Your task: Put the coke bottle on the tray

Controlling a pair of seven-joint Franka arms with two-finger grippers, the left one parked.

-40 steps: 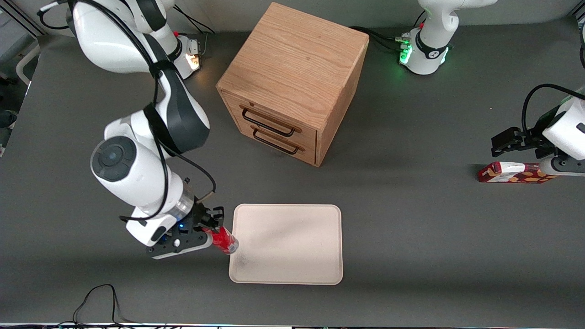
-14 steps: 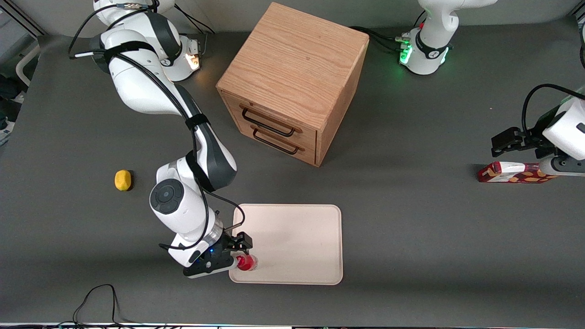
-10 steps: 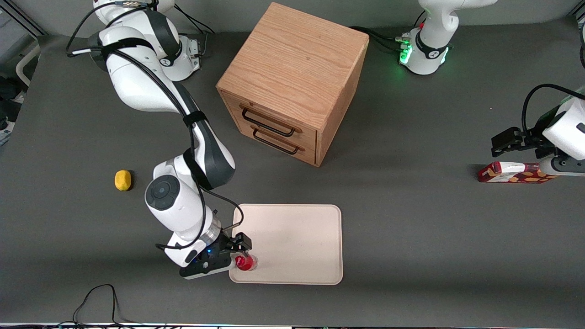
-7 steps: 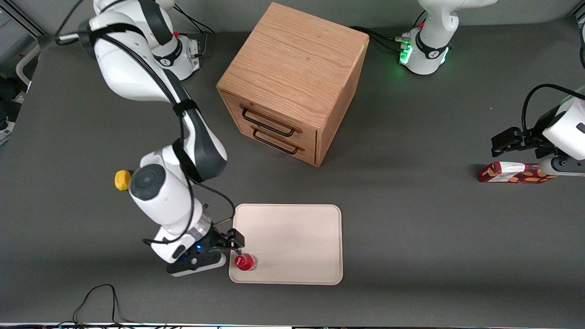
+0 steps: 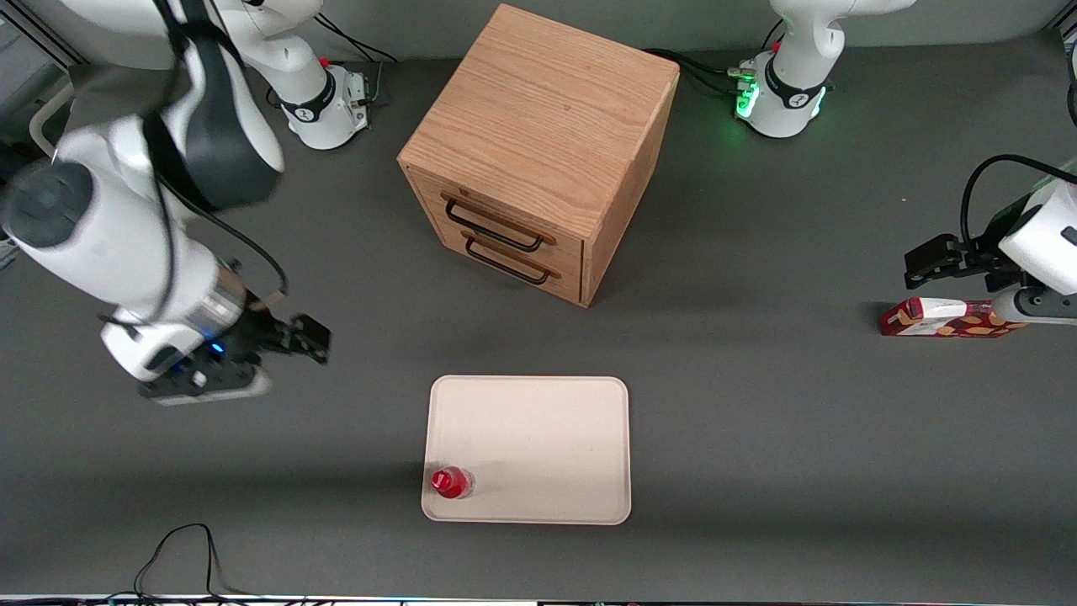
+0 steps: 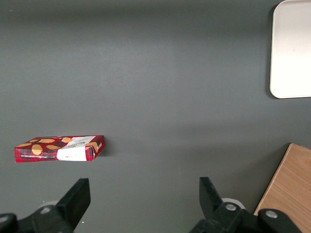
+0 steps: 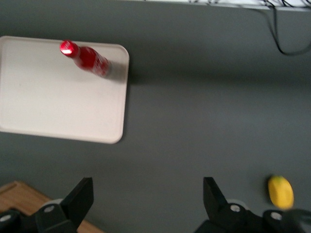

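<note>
Though crowded along its farther edge by arm bases and cables, otherwise mostly bare: dark grey table (image 5: 757,438), with wide open stretches on either flank of the middle. Standing toward that farther edge, turned at an angle: wooden cabinet (image 5: 538,126), two drawers shut, black handles facing roughly the camera, open tabletop in front of them. Hanging above bare table toward the working arm's end, well apart from everything: gripper (image 5: 307,337), fingers spread wide in the right wrist view (image 7: 148,194), pinching nothing. Lying flat nearer the camera than the cabinet, apart from it, long edges running across the table: cream tray (image 5: 538,421), low rim, rounded corners, nearly all of its floor free, grey table showing all around its rim (image 7: 48,97). Resting flat toward the parked arm's end, well away from the tray: red snack box (image 5: 942,318). Standing upright on the tray, tucked into the near corner at the working arm's end, just inside the rim: coke bottle (image 5: 453,482), red cap up, nothing touching it (image 7: 87,58). Alone on bare table, just beside one fingertip in the right wrist view: small yellow lemon (image 7: 281,191).
</note>
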